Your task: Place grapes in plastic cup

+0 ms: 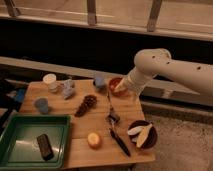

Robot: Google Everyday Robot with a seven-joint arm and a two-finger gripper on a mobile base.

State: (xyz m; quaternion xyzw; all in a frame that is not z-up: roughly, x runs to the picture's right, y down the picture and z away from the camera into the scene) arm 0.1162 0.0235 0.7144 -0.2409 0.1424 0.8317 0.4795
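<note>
The grapes, a dark reddish-brown cluster, lie on the wooden table near its middle. The plastic cup, a small pale-blue tumbler, stands upright to the left of them, just behind the green tray. My gripper hangs from the white arm at the table's back right. It sits over a red bowl, right of the grapes and far from the cup. Nothing shows in it.
A rounder blue cup, a white-topped cup and a crumpled bluish thing stand along the back. A green tray holds a dark block. A yellow-orange fruit, dark utensils and a dark bowl lie front right.
</note>
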